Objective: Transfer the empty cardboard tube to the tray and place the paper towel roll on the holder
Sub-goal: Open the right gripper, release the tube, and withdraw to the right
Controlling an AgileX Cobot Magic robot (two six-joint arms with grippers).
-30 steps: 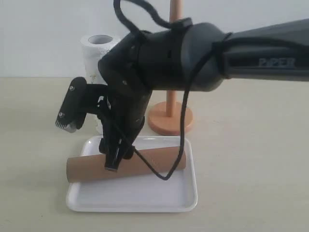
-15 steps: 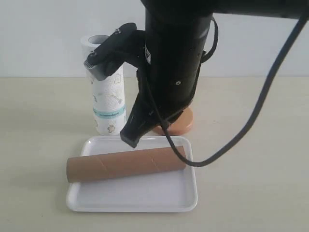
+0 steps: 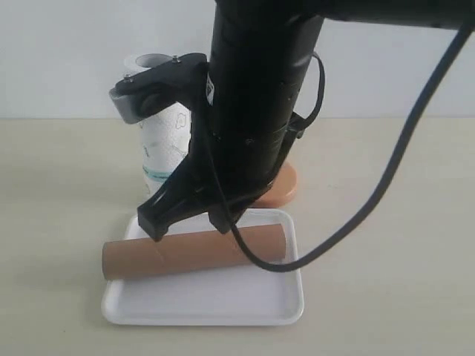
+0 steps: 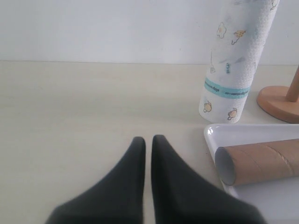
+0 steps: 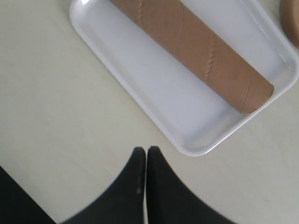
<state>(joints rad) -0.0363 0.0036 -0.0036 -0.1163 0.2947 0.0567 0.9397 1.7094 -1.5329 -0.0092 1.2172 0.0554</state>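
Cardboard tube (image 3: 189, 254), long, plain brown and hollow, with faint spiral seams: lies on its side in the flat white glossy plastic tray (image 3: 208, 297), at a slight slant along the tray's length, its ends close to the short rims. Paper towel roll (image 4: 233, 65), tall and white, printed with small yellow-green figures and a teal band near its foot: stands upright on the beige table (image 3: 386, 297), just beside one far corner of the tray. A line of small blue print on the roll is too small to read. Wooden holder (image 4: 278, 98), orange-tan with a round disc base: stands on the table beside the roll, behind the tray. In the exterior view the black right arm (image 3: 252, 89) covers the holder's pole and one side of the roll, and a black cable (image 3: 371, 200) loops down across the tube. Right gripper (image 5: 145, 151): fingers pressed together on nothing, raised over the table just off the tray's long rim. Left gripper (image 4: 147, 144): clenched likewise and empty, raised over bare table, near the tube's open end.
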